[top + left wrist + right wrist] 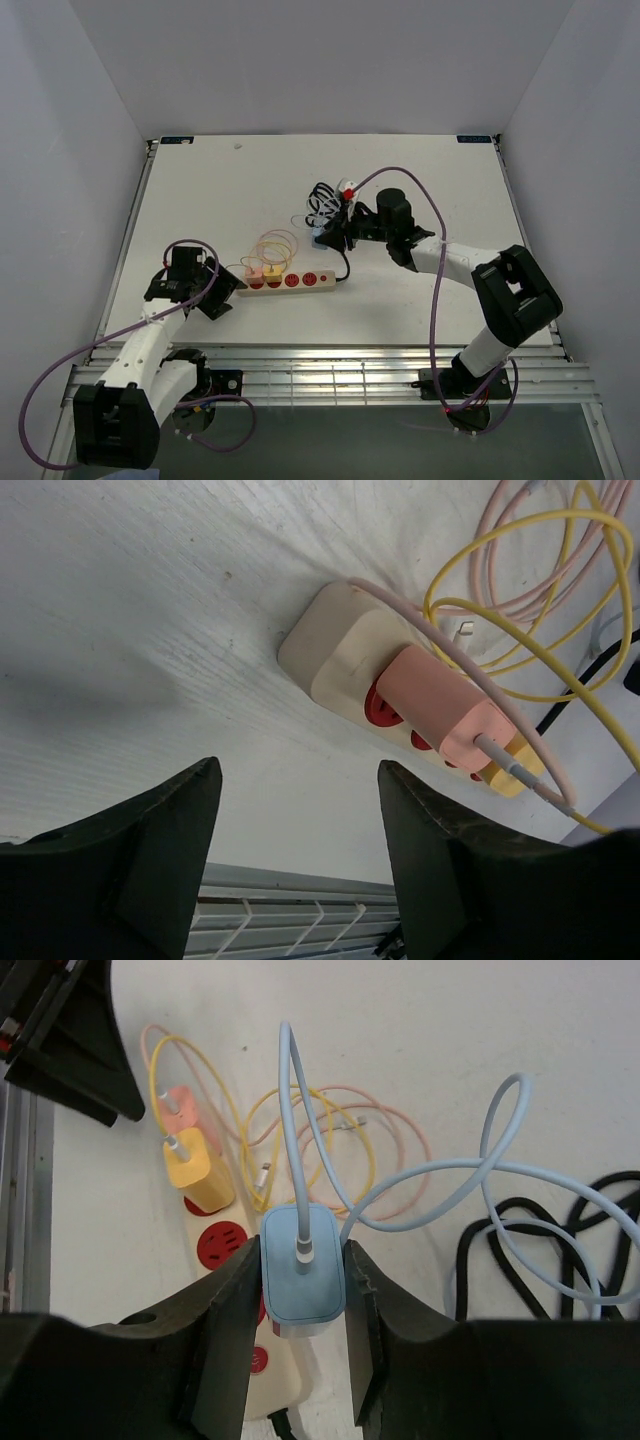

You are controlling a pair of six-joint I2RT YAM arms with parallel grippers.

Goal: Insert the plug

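A cream power strip point(290, 282) with red sockets lies on the table; a pink plug point(440, 715) and a yellow plug point(196, 1172) sit in its left sockets. My right gripper point(303, 1280) is shut on a light blue plug point(302, 1272) with a light blue cable, held well above the table, behind the strip's right half. In the top view the right gripper point(325, 238) hovers a little behind the strip. My left gripper point(298, 780) is open and empty, near the strip's left end point(335, 650), seen in the top view point(222, 290) beside it.
Pink and yellow cable loops point(277, 245) lie behind the strip. A black cable coil point(324, 200) and light blue cable lie further back. The strip's black cord point(343, 270) leaves its right end. A slatted metal rail point(330, 375) runs along the near table edge.
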